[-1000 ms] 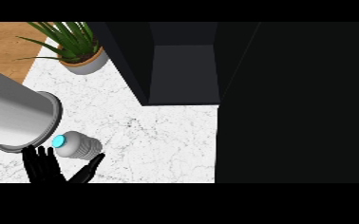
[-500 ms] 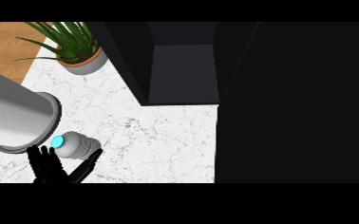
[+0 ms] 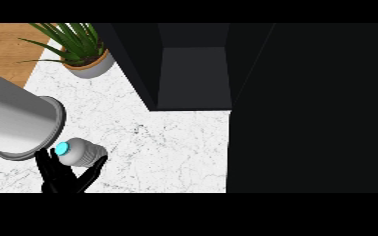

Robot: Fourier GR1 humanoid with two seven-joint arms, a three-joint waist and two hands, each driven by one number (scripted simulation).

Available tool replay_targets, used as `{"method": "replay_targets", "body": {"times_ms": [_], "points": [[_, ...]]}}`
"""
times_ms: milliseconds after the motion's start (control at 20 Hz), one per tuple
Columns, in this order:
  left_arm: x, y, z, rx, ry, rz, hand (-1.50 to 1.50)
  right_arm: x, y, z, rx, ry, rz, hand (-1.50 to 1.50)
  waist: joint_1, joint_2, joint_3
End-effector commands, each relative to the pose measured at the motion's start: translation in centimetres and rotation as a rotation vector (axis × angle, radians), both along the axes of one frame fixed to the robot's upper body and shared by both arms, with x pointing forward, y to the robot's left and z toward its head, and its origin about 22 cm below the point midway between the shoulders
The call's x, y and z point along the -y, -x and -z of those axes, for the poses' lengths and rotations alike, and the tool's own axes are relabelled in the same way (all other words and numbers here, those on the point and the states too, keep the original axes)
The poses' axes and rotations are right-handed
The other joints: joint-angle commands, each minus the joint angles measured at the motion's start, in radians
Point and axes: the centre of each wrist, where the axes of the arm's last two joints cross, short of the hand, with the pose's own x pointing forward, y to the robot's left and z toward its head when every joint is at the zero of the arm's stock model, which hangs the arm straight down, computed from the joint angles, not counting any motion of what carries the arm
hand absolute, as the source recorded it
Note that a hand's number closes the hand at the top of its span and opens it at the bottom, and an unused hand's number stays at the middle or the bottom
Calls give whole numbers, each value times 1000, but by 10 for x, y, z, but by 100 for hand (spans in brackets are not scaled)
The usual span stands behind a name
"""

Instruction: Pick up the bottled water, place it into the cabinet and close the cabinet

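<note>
Since a moment ago your left hand (image 3: 65, 176) has curled closer around the bottled water (image 3: 80, 152) at the marble table's (image 3: 170, 150) lower left, so you're mid-grasp; next, lift it toward the open cabinet (image 3: 193, 75).

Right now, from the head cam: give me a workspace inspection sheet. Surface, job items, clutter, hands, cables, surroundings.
Surface: white marble counter; a wooden strip shows at the upper left.
Job's things: bottle with a blue cap, at the lower left, in the left hand. Cabinet dark, its door open at the right, nothing seen inside.
Clutter: potted plant at the upper left, apart from the bottle.
Hands: left hand at the lower left, fingers curled round the bottle; right hand not in view.
Cables: nothing seen.
Surroundings: grey cylindrical container crosses the left edge.
</note>
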Motion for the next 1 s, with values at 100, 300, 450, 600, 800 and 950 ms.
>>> {"method": "replay_targets", "body": {"times_ms": [100,300,450,600,800,950], "points": [[-10,-18,8,106,54,19,-150,-10,-3,-28,67,-2,-16,-150,-2,2,0],[-9,-15,8,140,56,42,150,-3,2,-37,72,-3,-10,-150,3,0,1],[9,-37,9,137,58,6,150,-7,-2,-25,63,3,-19,-150,-2,0,1],[11,-25,12,162,56,14,150,-6,-2,-35,81,13,-27,-150,4,-1,1],[23,-44,1,181,46,114,150,-4,5,-36,73,5,-28,-150,-3,-2,1],[29,-67,-6,161,47,432,150,-3,-3,-24,95,-3,-35,-150,-19,6,-1]]}}
